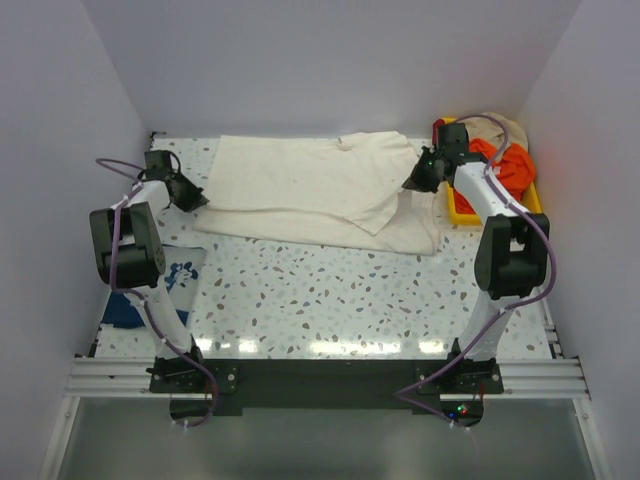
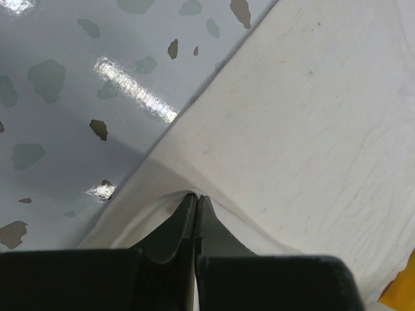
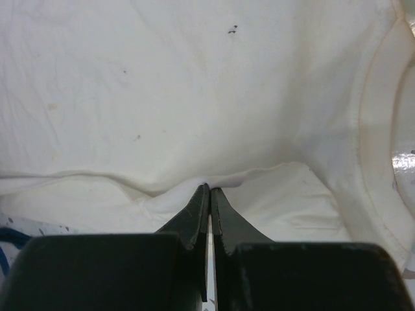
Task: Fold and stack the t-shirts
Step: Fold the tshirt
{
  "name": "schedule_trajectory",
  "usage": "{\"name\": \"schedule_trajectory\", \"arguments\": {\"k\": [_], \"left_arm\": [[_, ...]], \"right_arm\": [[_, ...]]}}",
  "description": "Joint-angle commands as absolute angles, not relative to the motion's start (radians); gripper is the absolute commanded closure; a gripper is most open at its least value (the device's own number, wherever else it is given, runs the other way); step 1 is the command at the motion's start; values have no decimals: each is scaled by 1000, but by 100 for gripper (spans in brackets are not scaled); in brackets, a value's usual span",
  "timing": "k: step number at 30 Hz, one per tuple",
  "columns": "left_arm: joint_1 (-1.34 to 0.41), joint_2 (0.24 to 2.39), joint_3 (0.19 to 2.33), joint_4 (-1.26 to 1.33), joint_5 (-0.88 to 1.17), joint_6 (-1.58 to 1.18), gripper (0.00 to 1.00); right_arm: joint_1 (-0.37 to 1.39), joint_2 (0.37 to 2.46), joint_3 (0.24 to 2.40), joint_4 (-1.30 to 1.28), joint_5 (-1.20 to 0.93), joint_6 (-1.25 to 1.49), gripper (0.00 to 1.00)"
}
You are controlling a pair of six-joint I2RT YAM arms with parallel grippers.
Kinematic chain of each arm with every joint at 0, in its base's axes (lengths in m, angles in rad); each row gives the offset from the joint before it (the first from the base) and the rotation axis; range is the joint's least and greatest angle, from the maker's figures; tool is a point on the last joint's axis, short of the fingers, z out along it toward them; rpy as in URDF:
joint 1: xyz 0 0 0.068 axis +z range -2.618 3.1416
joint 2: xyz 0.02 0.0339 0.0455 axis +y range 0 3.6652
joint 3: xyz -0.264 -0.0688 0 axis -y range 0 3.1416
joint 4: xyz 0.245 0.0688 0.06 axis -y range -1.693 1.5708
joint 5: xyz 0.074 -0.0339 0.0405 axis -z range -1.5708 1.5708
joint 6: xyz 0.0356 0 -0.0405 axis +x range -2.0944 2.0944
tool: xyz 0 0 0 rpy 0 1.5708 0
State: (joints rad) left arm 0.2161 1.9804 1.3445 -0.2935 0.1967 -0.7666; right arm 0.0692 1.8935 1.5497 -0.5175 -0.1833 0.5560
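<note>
Cream t-shirt (image 1: 320,190) lies spread wide on the far half of the speckled table (image 1: 330,300), doubled over lengthwise. The upper layer sits on the lower one, whose near edge shows as a strip beneath. The left gripper (image 1: 190,198) is at the shirt's left end. In the left wrist view its jaws are pressed together on the cloth's edge, and the fabric rises in a small ridge at the tips. The right gripper (image 1: 415,180) is at the shirt's right end, jaws likewise closed with only a hairline gap, and a bunched fold of hem is pinched between the tips. Surface is off-white and softly creased, with a few small dark specks. A ribbed collar band curves down the right side of the right wrist view. A triangular flap of the upper layer points toward the near side, right of centre. Pale grey t-shirt (image 1: 180,275) sits off the cream shirt's near-left corner, navy print up, partly hidden under the left arm. Yellow tray (image 1: 462,212) is just beside the cream shirt's right end and holds orange cloth (image 1: 512,168).
</note>
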Motion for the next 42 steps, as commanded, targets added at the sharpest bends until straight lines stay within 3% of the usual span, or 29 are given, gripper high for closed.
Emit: {"name": "schedule_trajectory", "arguments": {"k": [1, 21, 22, 24, 25, 26, 29, 33, 42], "left_arm": [[235, 1965, 1367, -247, 209, -770, 100], [253, 1988, 1356, -213, 242, -770, 97], [252, 1988, 1359, -213, 242, -767, 91], [255, 1983, 1367, -207, 245, -756, 79], [255, 1980, 1382, -213, 247, -752, 61], [258, 1976, 1387, -216, 255, -746, 56], [259, 1927, 1381, -224, 242, -727, 41], [255, 1809, 1306, -224, 215, -738, 41], [199, 1773, 1192, -201, 196, -752, 54]], "right_arm": [[63, 1867, 1569, -512, -179, 538, 100], [40, 1897, 1548, -494, -198, 538, 100], [38, 1904, 1549, -492, -199, 540, 98], [38, 1924, 1562, -488, -201, 535, 81], [38, 1933, 1571, -491, -202, 531, 72], [38, 1946, 1580, -503, -201, 526, 56], [40, 1944, 1608, -525, -210, 512, 42], [64, 1872, 1489, -488, -206, 517, 41], [169, 1805, 1240, -339, -166, 561, 47]]}}
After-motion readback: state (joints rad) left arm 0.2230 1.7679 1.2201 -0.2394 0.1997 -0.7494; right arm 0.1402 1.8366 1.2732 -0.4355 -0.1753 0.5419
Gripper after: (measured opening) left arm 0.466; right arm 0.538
